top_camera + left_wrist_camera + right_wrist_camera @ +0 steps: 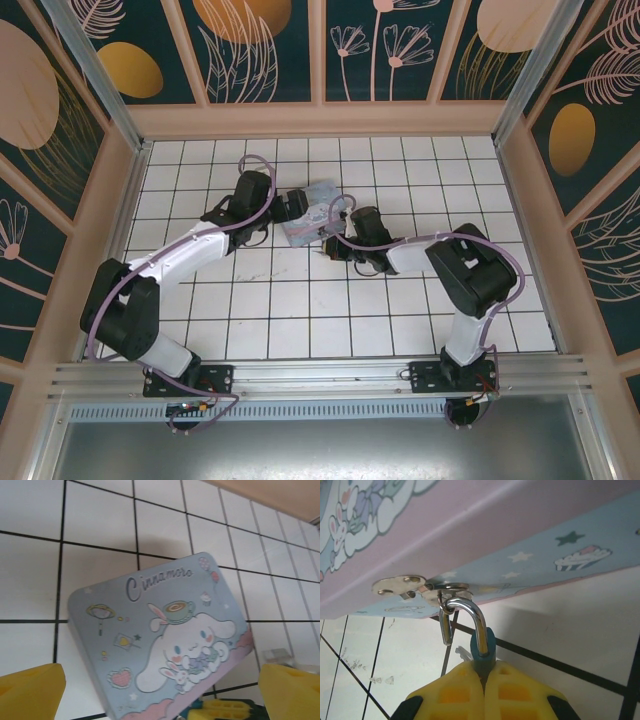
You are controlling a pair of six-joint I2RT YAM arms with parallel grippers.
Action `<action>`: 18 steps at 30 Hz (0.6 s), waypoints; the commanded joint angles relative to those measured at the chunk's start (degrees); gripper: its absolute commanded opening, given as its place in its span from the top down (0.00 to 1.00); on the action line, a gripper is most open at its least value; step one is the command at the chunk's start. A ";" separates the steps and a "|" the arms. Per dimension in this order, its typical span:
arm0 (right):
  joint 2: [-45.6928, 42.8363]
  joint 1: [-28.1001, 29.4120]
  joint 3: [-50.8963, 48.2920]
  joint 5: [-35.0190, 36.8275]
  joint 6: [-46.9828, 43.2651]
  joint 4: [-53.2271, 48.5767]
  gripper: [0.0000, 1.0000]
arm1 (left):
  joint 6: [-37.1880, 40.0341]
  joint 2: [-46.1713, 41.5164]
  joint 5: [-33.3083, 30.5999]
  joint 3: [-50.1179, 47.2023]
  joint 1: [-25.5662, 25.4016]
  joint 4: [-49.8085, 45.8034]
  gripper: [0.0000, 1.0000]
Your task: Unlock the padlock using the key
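In the right wrist view my right gripper [484,672] is shut on the small blue padlock [484,647]. Its silver shackle [476,614] is hooked through the ring of the tin's hasp [400,585], and the shackle's free leg hangs outside the body. The key is hidden. From the left wrist camera my left gripper [160,697] stands open, its yellow fingertips [32,690] wide apart above the pastel cartoon tin box [160,630]; the right gripper's yellow fingers [222,710] peek out past the tin's near edge. From above, both grippers [290,205] [338,240] meet at the tin [315,212].
The tin box rests on the white tiled floor [300,310] in the middle back of the pen. Wooden walls [320,118] with dark flower panels close the floor in on three sides. Open tiles lie in front of and to the right of the arms.
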 commanded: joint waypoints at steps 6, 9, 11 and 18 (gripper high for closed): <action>-2.18 -0.01 -3.04 -0.30 8.05 2.18 1.00 | 2.32 4.35 -4.49 1.21 0.49 -3.09 0.01; -2.18 -0.03 -3.42 -0.25 8.54 2.52 1.00 | 2.69 5.22 -4.63 1.11 0.49 -3.26 0.02; -2.26 -0.11 -3.56 -0.15 8.78 2.73 1.00 | 2.90 5.72 -4.55 0.90 0.40 -3.37 0.02; -2.31 -0.09 -3.50 0.04 9.38 3.04 1.00 | 3.73 7.34 -5.25 -0.29 -0.97 -3.61 0.02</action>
